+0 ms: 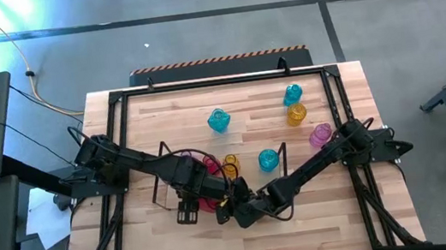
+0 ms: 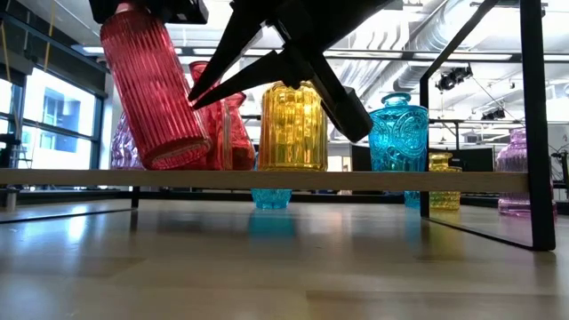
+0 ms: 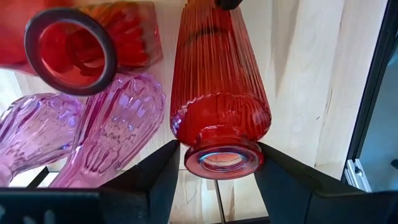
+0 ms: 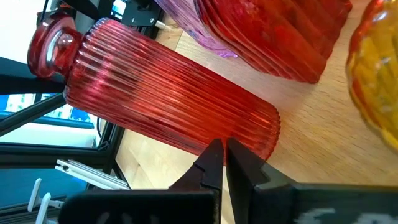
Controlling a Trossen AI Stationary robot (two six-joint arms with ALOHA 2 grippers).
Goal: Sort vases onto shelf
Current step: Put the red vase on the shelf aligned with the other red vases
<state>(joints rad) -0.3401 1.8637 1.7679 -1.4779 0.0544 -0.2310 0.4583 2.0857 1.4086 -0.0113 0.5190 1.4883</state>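
My left gripper [image 1: 186, 206] [image 3: 221, 163] holds a ribbed red vase [image 2: 151, 93] tilted over the shelf [image 2: 373, 180], a low tray with a dark end frame [image 2: 533, 124]. The vase's base [image 2: 167, 160] is low at the shelf's board; I cannot tell whether it touches. My right gripper [image 1: 239, 212] [image 4: 222, 149] is shut, its tips against that vase's side. A purple vase [image 2: 123, 147], another red vase [image 2: 229, 133] and a yellow vase [image 2: 292, 124] stand on the shelf. My left gripper pinches the ribbed red vase by its neck [image 3: 219, 134], just below the mouth rim, one finger [image 3: 163, 177] on each side. It comes from above, and the vase hangs tilted below it. My right gripper presses its shut fingertips [image 4: 214, 155] against the ribbed body near the base [image 4: 249, 134], slanting in from the table's right.
Loose vases stand toward the table's far right: two cyan [image 1: 218, 120] [image 1: 291, 93], an amber one [image 1: 296, 114] and a pink one [image 1: 320, 135]; a third cyan one [image 1: 268, 160] stands on the shelf, at its right end. A black metal frame [image 1: 217, 82] rings the wooden table.
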